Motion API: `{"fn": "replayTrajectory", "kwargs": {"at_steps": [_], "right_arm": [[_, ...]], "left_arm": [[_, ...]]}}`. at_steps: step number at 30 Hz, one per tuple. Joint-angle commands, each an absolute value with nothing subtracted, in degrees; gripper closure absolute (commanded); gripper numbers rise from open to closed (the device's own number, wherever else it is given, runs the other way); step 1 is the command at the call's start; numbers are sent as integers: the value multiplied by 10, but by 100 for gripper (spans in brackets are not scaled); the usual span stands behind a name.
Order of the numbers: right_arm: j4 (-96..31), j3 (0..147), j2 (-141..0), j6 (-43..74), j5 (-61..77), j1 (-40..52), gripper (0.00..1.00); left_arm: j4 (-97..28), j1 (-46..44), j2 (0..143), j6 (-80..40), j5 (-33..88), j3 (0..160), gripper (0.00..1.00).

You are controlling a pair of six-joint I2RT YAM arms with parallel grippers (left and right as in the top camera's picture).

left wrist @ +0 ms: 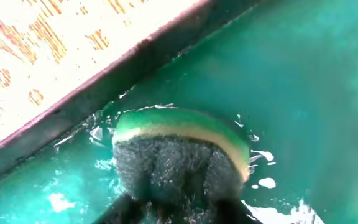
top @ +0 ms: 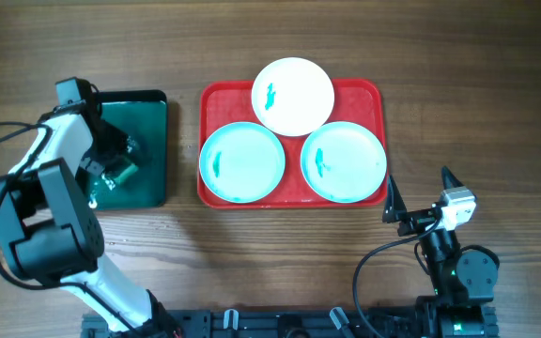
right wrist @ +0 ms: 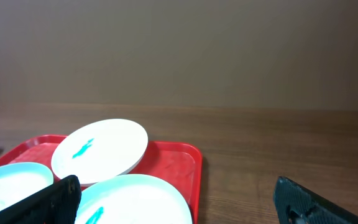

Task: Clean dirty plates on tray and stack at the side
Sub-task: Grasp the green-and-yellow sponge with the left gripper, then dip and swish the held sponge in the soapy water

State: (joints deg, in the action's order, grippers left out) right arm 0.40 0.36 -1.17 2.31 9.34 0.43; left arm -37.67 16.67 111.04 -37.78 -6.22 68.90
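Observation:
The red tray [top: 225, 103] lies mid-table with three plates. The white plate [top: 293, 96] sits at the back, overlapping the far rim. Two pale aqua plates sit in front, one on the left [top: 242, 162] and one on the right [top: 344, 161]. Each has teal smears. My left gripper [top: 118, 172] is over the dark green tray [top: 148, 113], shut on a sponge [left wrist: 179, 155] that has a green top, a yellow layer and a grey scouring side. My right gripper [top: 419, 183] is open and empty, just right of the red tray's front right corner.
The green tray's floor [left wrist: 303, 74] is wet, with water around the sponge. The right wrist view shows the white plate [right wrist: 101, 152], the near aqua plate [right wrist: 135, 199], the red tray [right wrist: 179, 162] and bare wood to the right.

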Motion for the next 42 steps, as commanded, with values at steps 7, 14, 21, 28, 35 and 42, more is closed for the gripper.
{"fn": "replayTrajectory", "kwargs": {"at_steps": [7,14,21,28,35,42], "right_arm": [[6,3,-10,30,89,1,0],[6,3,-10,30,89,1,0],[6,3,-10,30,89,1,0],[6,3,-10,30,89,1,0],[6,3,-10,30,89,1,0],[6,3,-10,30,89,1,0]], "left_arm": [[-376,168,1153,-377,-64,693,0],[-373,168,1153,-378,-142,693,0],[-368,168,1153,-378,-142,693,67],[-382,168,1153,-378,-136,693,76],[-420,168,1153,-378,-36,693,0],[-460,168,1153,-378,41,693,35]]}}
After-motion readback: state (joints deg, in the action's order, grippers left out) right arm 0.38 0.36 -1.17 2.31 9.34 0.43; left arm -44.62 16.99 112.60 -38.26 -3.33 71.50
